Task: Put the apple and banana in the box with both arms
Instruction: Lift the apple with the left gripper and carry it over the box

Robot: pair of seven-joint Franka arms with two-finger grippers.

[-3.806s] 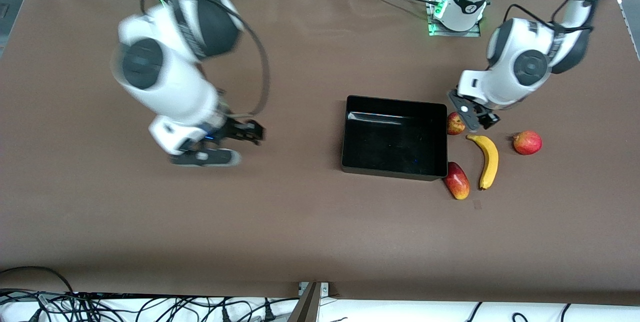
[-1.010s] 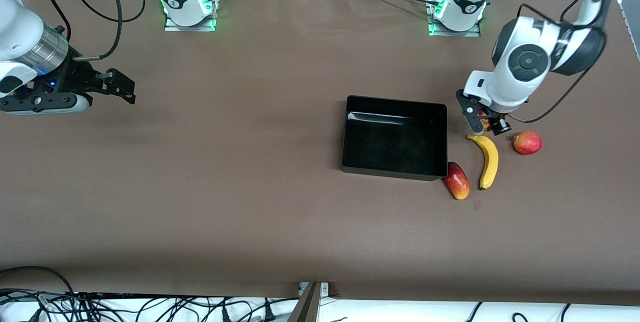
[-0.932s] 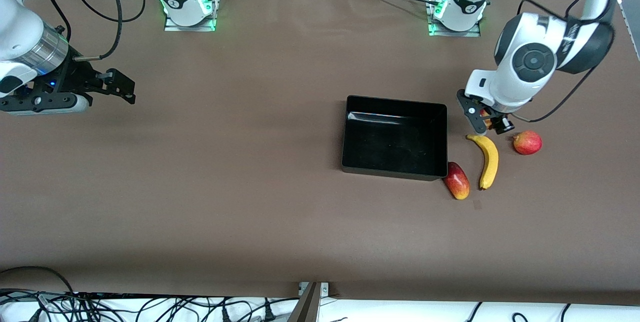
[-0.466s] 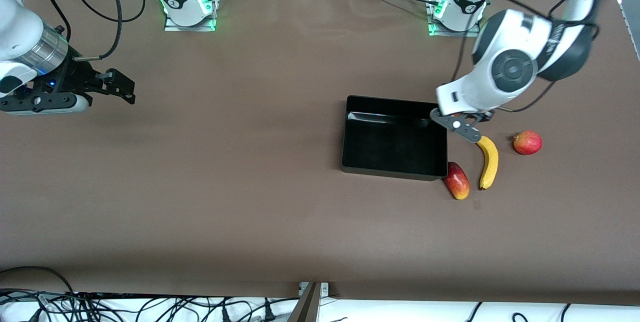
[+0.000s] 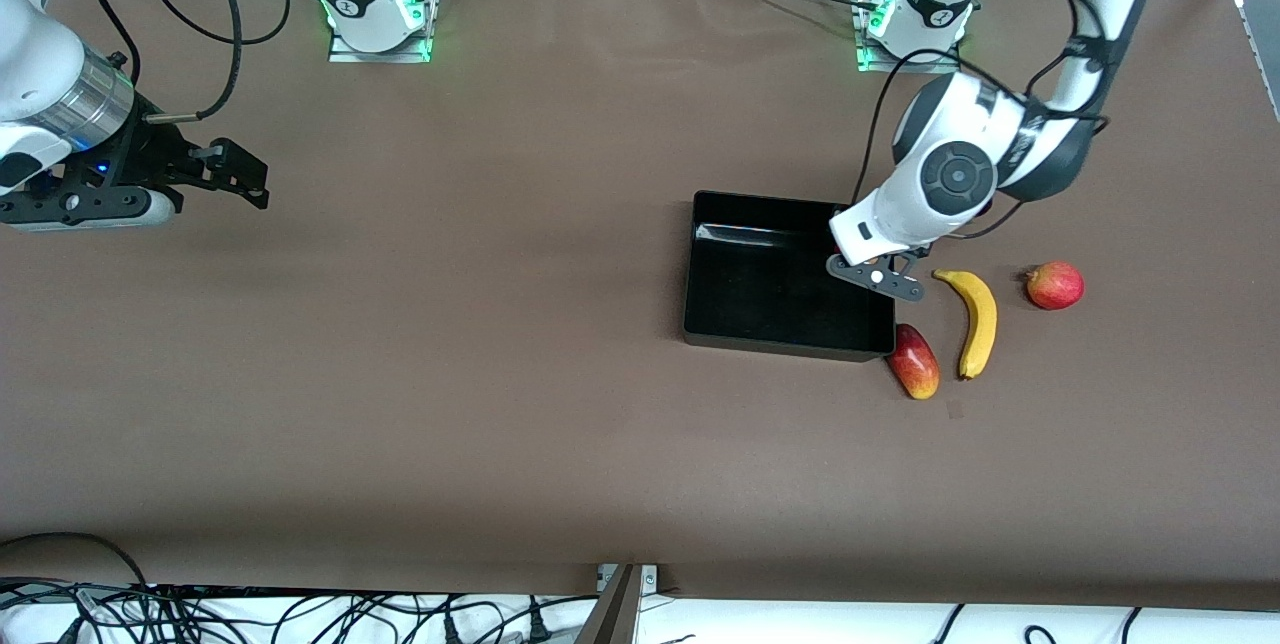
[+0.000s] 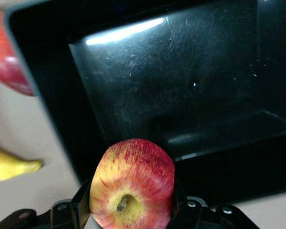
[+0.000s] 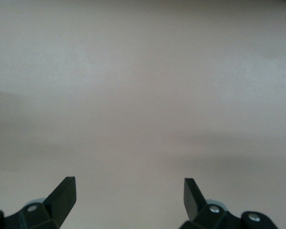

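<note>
The left gripper (image 6: 128, 210), clamped on the apple (image 6: 132, 183), hangs over the box (image 5: 790, 274) edge nearest the banana (image 5: 975, 317), ready to release inside; the right gripper (image 7: 128, 195) waits spread apart near the table's right-arm end.

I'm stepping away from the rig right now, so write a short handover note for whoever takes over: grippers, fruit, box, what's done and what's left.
Left gripper: shut on the apple, over the box at the edge toward the left arm's end of the table.
Right gripper: open, empty, waiting over bare table at the right arm's end.
Banana: on the table beside the box, toward the left arm's end.
Box: nothing in it yet.
Done: apple picked up and carried to the box.
Left: release the apple into the box, then pick up the banana and place it in too.
</note>
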